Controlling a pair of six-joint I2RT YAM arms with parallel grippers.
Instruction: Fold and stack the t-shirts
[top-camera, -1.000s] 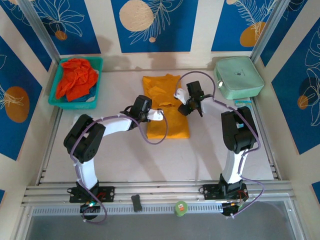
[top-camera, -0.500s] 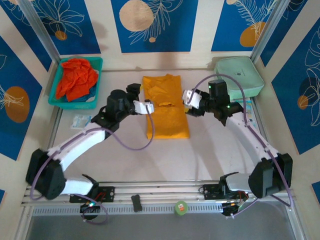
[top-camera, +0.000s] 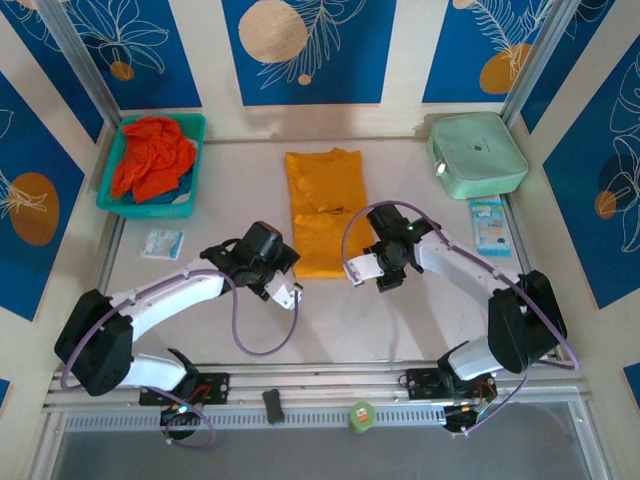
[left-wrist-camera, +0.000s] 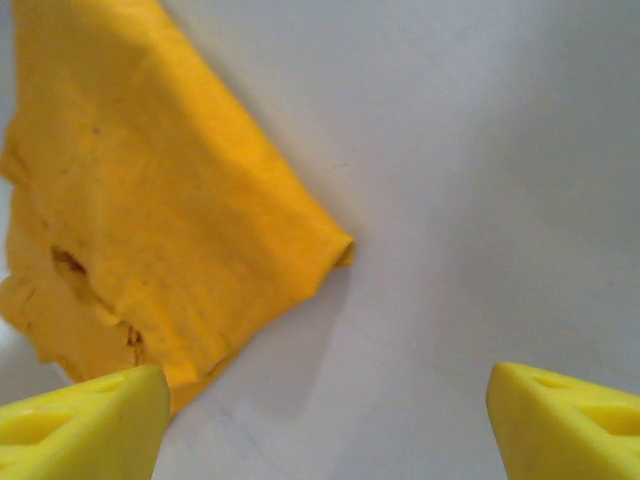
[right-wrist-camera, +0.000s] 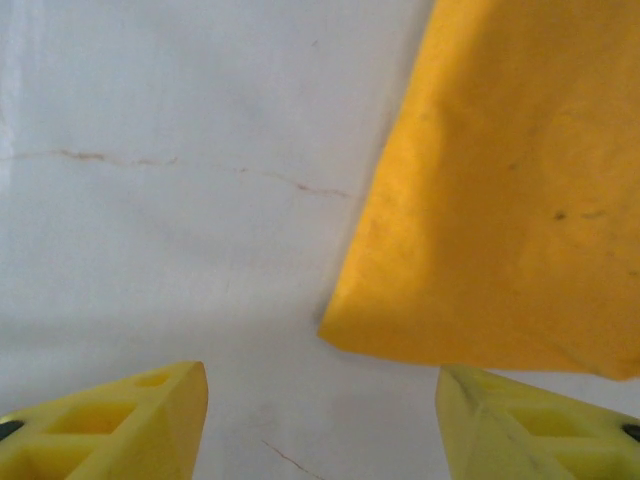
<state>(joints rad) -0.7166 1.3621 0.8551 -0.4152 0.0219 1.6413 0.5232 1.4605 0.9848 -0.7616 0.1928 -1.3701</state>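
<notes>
Yellow shirt (top-camera: 328, 215) lies flat mid-worktop (top-camera: 420, 320), folded lengthwise into a narrow strip with a small crease halfway. Left claw (top-camera: 284, 292) and right claw (top-camera: 358, 268) sit by its near corners, the left spread wide, the right partly open, both empty. Red-orange shirt (top-camera: 150, 158) is crumpled in the basket (top-camera: 190, 207), far left.

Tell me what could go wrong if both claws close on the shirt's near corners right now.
1. Missed corner: the left claw stands open over bare table, with the yellow-orange t-shirt ahead and left of centre in its wrist view; it may close on nothing.
2. Likewise the right claw: the shirt lies ahead and right of centre.
3. Layers: the shirt's edge in the left wrist view looks rumpled; pinching only the top layer could undo the fold.
</notes>
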